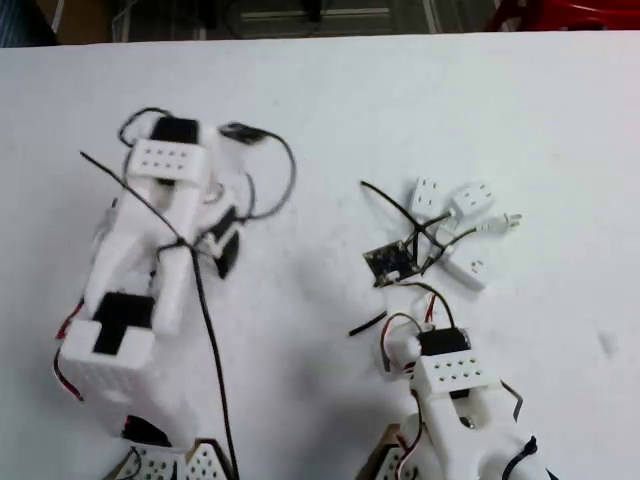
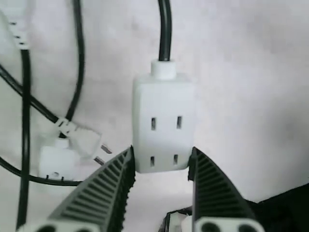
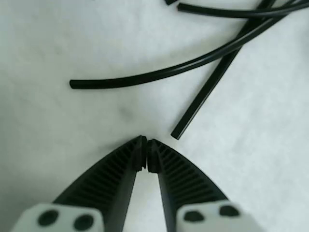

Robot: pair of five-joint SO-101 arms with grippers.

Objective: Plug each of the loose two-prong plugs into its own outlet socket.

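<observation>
In the left wrist view a white outlet socket (image 2: pixel 164 121) with two pairs of slots is held up off the table, its black cord leading away. My left gripper (image 2: pixel 161 155) is closed on it, and its ribbed fingertips (image 2: pixel 123 169) grip either side of the socket's near end. A loose two-prong plug (image 2: pixel 84 144) and a smaller socket (image 2: pixel 55 162) lie beside it. My right gripper (image 3: pixel 146 147) is shut on nothing, just above the bare table near two black cord ends (image 3: pixel 176 133). The high view has three white sockets (image 1: pixel 427 197), (image 1: pixel 471 200), (image 1: pixel 468 268) and a plug (image 1: pixel 497 224) bunched together.
A small dark circuit board (image 1: pixel 390 262) lies among the tangled cords beside the sockets. One arm (image 1: pixel 150 250) stretches over the table's left half, trailing a black cable (image 1: pixel 210 340). Another arm (image 1: pixel 450 375) stands at the front right, below the sockets.
</observation>
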